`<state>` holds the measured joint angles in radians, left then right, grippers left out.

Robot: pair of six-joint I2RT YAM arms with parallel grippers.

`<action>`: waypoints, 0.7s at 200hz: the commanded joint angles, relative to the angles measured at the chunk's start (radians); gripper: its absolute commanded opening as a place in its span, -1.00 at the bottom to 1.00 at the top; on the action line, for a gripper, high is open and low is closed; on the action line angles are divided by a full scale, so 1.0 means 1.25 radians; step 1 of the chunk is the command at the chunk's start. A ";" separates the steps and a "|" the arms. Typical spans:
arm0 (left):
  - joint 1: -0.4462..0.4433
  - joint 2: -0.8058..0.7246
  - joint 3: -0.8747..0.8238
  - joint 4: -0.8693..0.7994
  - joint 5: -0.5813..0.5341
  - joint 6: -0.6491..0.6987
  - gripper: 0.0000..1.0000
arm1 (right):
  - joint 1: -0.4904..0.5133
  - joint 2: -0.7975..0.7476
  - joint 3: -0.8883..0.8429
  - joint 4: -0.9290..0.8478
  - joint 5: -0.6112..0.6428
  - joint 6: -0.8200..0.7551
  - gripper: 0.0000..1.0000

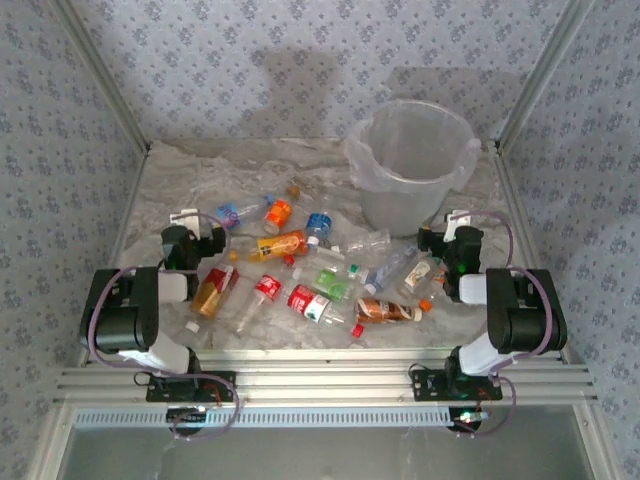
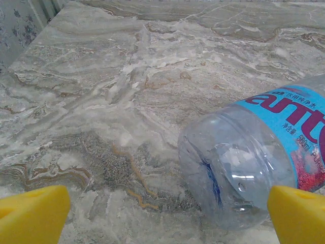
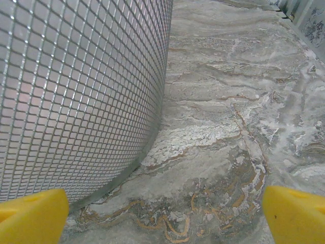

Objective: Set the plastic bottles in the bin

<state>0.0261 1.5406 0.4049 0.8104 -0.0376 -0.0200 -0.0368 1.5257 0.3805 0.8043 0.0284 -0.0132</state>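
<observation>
Marbled table [image 1: 200, 170], floral walls [image 1: 300, 60]; plastic bottles [image 1: 283, 243] scattered near bin [image 1: 410, 190]. Left claw [image 2: 163, 214], right claw [image 3: 165, 216] spread wide, empty.

place: robot lab test cell | signs: patterned backdrop walls [image 1: 300, 60], aluminium frame posts [image 1: 539, 72], slotted aluminium base rail [image 1: 320, 385], marble-print tabletop [image 1: 200, 170]
</observation>
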 commanded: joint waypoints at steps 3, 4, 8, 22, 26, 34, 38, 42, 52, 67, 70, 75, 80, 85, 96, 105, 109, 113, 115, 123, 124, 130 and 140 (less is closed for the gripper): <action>-0.001 -0.005 0.007 0.002 0.006 -0.007 0.99 | 0.003 0.001 0.006 0.018 -0.004 -0.009 1.00; -0.001 -0.004 0.007 0.002 0.006 -0.007 0.99 | 0.003 0.000 0.006 0.018 -0.005 -0.009 1.00; -0.001 -0.005 0.007 0.003 0.006 -0.008 0.99 | 0.003 0.002 0.006 0.018 -0.005 -0.009 1.00; -0.001 -0.005 0.007 0.002 0.005 -0.008 0.99 | 0.003 0.001 0.005 0.018 -0.005 -0.009 1.00; -0.001 -0.005 0.007 0.003 0.006 -0.008 0.99 | 0.003 0.001 0.005 0.018 -0.005 -0.009 1.00; -0.001 -0.005 0.007 0.003 0.005 -0.008 0.99 | 0.003 0.001 0.005 0.018 -0.005 -0.009 1.00; -0.001 -0.005 0.007 0.003 0.005 -0.008 0.99 | 0.003 0.001 0.005 0.018 -0.006 -0.009 1.00; 0.000 -0.005 0.007 0.002 0.006 -0.009 0.99 | 0.003 0.001 0.005 0.018 -0.005 -0.009 1.00; -0.001 -0.005 0.007 0.003 0.005 -0.008 0.99 | 0.003 0.001 0.007 0.018 -0.006 -0.009 1.00; -0.001 -0.005 0.007 0.003 0.006 -0.008 0.99 | 0.003 0.001 0.006 0.017 -0.006 -0.009 1.00; -0.001 -0.004 0.007 0.003 0.006 -0.008 0.99 | 0.002 0.001 0.006 0.018 -0.006 -0.009 1.00; -0.001 -0.005 0.007 0.003 0.005 -0.009 0.99 | 0.003 0.001 0.006 0.018 -0.008 -0.009 1.00; -0.001 -0.005 0.007 0.003 0.005 -0.009 0.99 | 0.001 0.001 0.007 0.018 -0.006 -0.009 1.00; 0.000 -0.005 0.007 0.003 0.006 -0.009 0.99 | 0.003 0.002 0.007 0.018 -0.006 -0.009 1.00; -0.001 -0.005 0.007 0.002 0.006 -0.008 0.99 | 0.002 0.002 0.007 0.017 -0.008 -0.008 1.00; 0.000 -0.004 0.007 0.003 0.006 -0.009 0.99 | 0.001 0.001 0.006 0.017 -0.009 -0.008 1.00; 0.000 -0.005 0.007 0.002 0.005 -0.009 0.99 | 0.001 0.001 0.007 0.017 -0.010 -0.008 1.00; 0.000 -0.005 0.007 0.003 0.005 -0.008 0.99 | 0.001 0.002 0.007 0.017 -0.010 -0.008 1.00; -0.001 -0.005 0.007 0.003 0.005 -0.008 0.99 | 0.001 0.001 0.007 0.017 -0.010 -0.008 1.00; -0.001 -0.005 0.007 0.003 0.006 -0.009 0.99 | 0.001 0.001 0.007 0.017 -0.010 -0.008 1.00; 0.000 -0.005 0.007 0.003 0.006 -0.008 0.99 | 0.001 0.001 0.007 0.017 -0.010 -0.008 1.00; 0.000 -0.005 0.007 0.003 0.005 -0.008 0.99 | 0.000 0.000 0.007 0.017 -0.010 -0.008 1.00; 0.000 -0.005 0.007 0.003 0.006 -0.008 0.99 | 0.001 0.001 0.007 0.017 -0.010 -0.008 1.00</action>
<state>0.0261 1.5406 0.4049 0.8104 -0.0376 -0.0200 -0.0368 1.5257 0.3805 0.8043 0.0284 -0.0132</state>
